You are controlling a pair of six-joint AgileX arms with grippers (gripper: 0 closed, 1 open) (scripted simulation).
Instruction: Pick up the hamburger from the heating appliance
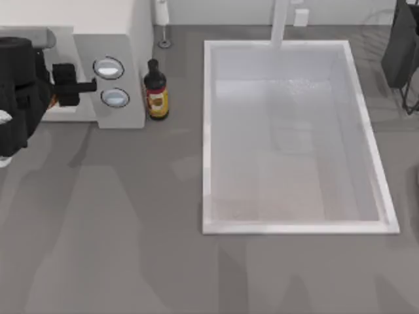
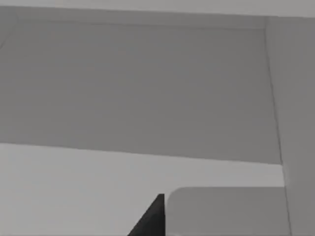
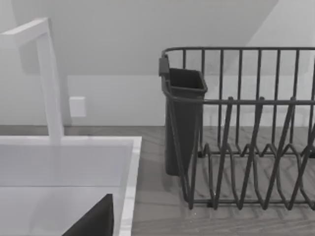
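The heating appliance (image 1: 121,39) is a white box at the table's back left, with two round dials (image 1: 109,68) on its grey panel. My left gripper (image 1: 73,86) reaches in at its open front, left of the dials. A small orange-tan sliver, possibly the hamburger (image 1: 53,98), shows right under the gripper; whether it is held is unclear. In the left wrist view I see the appliance's pale inner walls (image 2: 147,88) and one dark fingertip (image 2: 151,221). In the right wrist view, a dark fingertip (image 3: 93,221) of the parked right arm hangs by the sink.
A dark bottle (image 1: 156,91) with a yellow-red label stands just right of the appliance. A white sink (image 1: 208,144) with a faucet (image 1: 280,23) fills the middle and right. A dark wire dish rack (image 3: 246,128) with a caddy (image 1: 400,46) stands at the back right.
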